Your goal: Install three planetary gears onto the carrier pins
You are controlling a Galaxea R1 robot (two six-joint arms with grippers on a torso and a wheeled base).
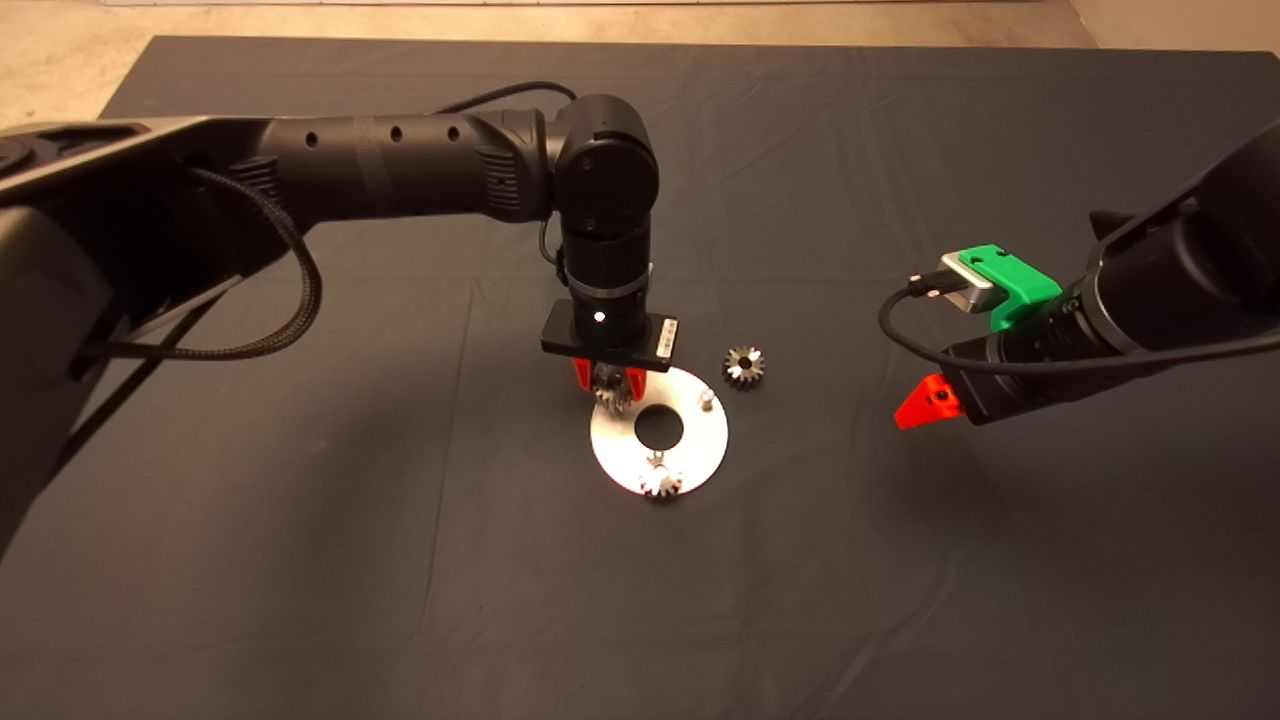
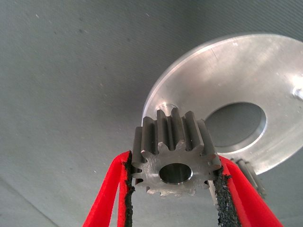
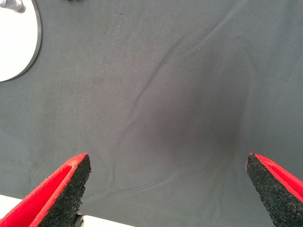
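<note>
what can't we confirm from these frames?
- Pin under the held gear: hidden by the left gripper in the head view, by the gear in the left wrist view. Alignment unknown.
- Seated gear: too small in the head view to judge full seating.
- Loose gear: outside the right wrist view.

Setting looked like a robotics lab bench: dark mat [image 1: 300, 560] spread over a table, bare pale floor [image 1: 60, 70] beyond, two black arms working.

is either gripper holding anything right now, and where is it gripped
The left gripper holds a planetary gear, its fingers pinching opposite sides of the toothed rim. The right gripper is open and empty.
</note>
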